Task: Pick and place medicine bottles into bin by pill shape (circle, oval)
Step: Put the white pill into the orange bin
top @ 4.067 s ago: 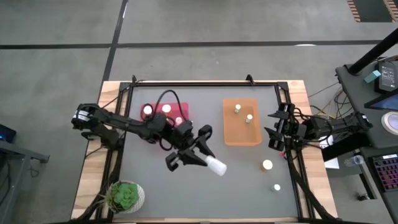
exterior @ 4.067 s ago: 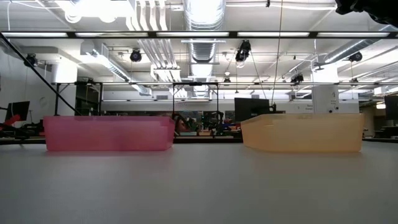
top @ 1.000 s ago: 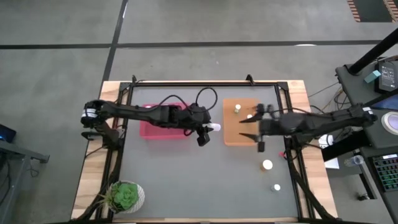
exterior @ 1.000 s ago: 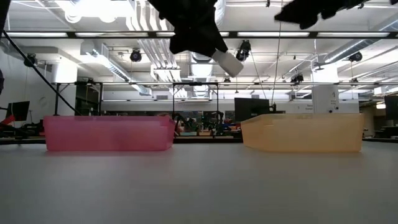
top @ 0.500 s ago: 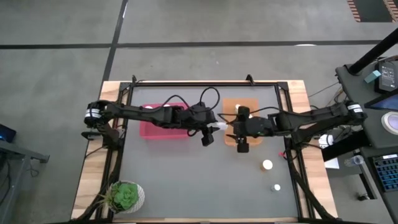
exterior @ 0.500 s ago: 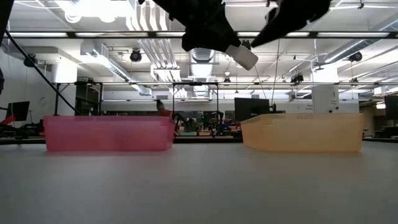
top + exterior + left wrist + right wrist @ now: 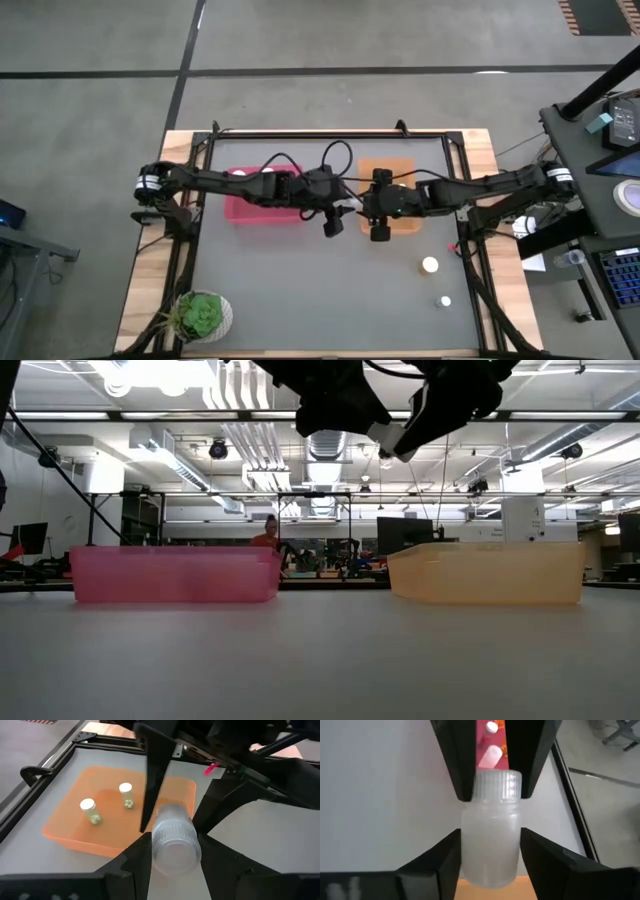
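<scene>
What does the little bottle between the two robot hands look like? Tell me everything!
The bottle is small, cloudy-pale plastic with a ridged white screw cap. It hangs in the air between the pink tray and the orange tray, lying sideways, above the table. The left gripper pinches one end and the right gripper flanks its body, so both arms meet on it. What's inside can't be seen.

Two bins are sitting on the desk: a pink bin and an orange bin. Two bottles are sitting in the orange bin. Two are showing in the pink bin, two are standing on the desk, and one bottle is being held up. One plant is sitting there too.
</scene>
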{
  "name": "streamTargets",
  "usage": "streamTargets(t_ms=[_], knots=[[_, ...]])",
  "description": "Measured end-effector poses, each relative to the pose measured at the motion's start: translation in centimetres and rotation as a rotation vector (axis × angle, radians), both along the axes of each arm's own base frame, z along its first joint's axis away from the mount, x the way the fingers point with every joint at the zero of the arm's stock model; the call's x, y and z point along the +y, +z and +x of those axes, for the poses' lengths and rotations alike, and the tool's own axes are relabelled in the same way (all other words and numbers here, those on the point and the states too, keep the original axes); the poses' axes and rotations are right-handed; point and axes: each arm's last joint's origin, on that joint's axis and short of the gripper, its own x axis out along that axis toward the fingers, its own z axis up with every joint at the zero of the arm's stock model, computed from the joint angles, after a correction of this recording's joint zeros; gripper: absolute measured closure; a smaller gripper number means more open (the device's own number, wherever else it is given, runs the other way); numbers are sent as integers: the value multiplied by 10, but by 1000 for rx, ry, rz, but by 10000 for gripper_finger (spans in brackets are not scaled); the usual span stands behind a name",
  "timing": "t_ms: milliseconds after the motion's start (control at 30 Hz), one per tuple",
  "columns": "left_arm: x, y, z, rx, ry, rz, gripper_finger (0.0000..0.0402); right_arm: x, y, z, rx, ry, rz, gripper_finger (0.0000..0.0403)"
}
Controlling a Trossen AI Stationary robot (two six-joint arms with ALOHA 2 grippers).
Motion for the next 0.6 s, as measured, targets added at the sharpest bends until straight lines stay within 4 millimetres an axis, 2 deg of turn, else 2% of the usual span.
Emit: streamTargets(t_ms=[167,300,600], knots=[[0,0,0,0,-3,8,274,0,0,0,-3,-5,5,255],[0,0,0,-3,-12,24,261,0,1,-1,-5,-10,10,263],[0,7,-5,-11,-55,91,170,-1,-1,-2,7,-32,25,256]])
